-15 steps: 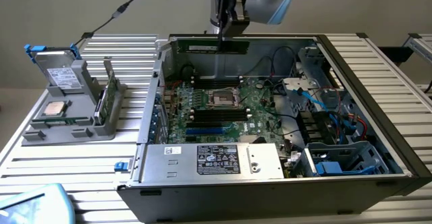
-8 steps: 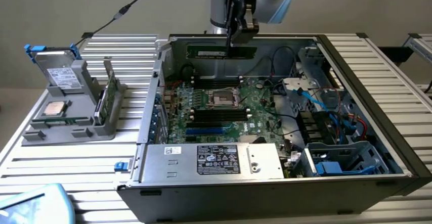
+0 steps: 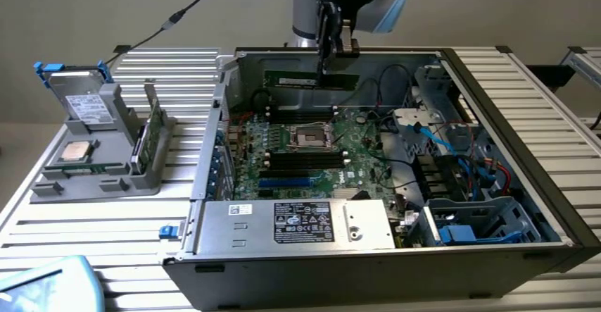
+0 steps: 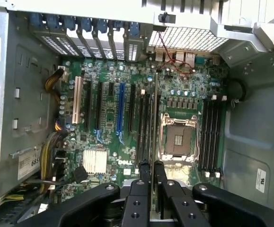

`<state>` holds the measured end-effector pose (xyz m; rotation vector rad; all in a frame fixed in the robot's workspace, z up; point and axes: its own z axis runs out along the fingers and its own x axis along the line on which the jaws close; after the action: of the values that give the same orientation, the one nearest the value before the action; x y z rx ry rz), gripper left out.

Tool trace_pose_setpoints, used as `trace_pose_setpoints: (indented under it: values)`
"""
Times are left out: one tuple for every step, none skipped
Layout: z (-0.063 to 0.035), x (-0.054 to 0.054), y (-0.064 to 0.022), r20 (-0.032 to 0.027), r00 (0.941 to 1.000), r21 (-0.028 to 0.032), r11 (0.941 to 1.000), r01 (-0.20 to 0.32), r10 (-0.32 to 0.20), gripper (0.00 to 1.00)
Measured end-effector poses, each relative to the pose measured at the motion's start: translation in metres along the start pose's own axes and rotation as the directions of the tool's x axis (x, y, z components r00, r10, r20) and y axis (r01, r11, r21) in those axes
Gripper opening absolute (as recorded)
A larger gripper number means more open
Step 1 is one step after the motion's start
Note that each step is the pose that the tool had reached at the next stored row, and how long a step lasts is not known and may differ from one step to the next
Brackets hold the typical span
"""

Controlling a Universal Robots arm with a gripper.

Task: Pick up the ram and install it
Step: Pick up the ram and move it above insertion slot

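My gripper (image 3: 336, 62) was clamped on the ram's (image 3: 291, 79) upper edge. The stick hung level just beneath it, inside the open computer case (image 3: 526, 150), above the motherboard (image 3: 329, 175) near the processor socket (image 3: 308, 137).

Slatted metal table (image 3: 103, 224), open computer case (image 3: 376, 273), grey parts stand (image 3: 86, 183)

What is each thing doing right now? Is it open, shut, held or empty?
gripper: shut on the ram
ram: held in the air over the motherboard, not in a slot
computer case: open, side off
processor socket: empty
memory slots: empty
processor chip: lying flat on the grey stand
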<state>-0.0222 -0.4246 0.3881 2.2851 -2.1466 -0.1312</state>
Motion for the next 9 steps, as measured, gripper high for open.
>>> trace_pose_setpoints:
  values:
    - [0.0018,0.000,-0.0003,0.0002,1.0000,0.0002,1.0000,-0.003,0.003,0.15]
    - [0.0036,0.000,-0.0005,0.0003,1.0000,0.0003,1.0000,-0.005,0.005,0.15]
    - [0.0055,0.000,-0.0007,0.0005,1.0000,0.0005,1.0000,-0.008,0.008,0.15]
    - [0.0072,0.000,-0.0009,0.0008,0.9999,0.0007,0.9999,-0.011,0.011,0.15]
    - [0.0089,0.000,-0.0011,0.0007,0.9999,0.0007,0.9999,-0.012,0.012,0.15]
    - [0.0108,0.000,-0.0014,0.0008,0.9999,0.0007,0.9999,-0.013,0.013,0.15]
    - [0.0127,0.000,-0.0016,0.0009,0.9999,0.0008,0.9999,-0.013,0.013,0.15]
    - [0.0145,0.000,-0.0018,0.0010,0.9999,0.0008,0.9999,-0.013,0.013,0.15]
    - [0.0163,0.000,-0.0019,0.0009,0.9999,0.0008,0.9999,-0.013,0.013,0.15]
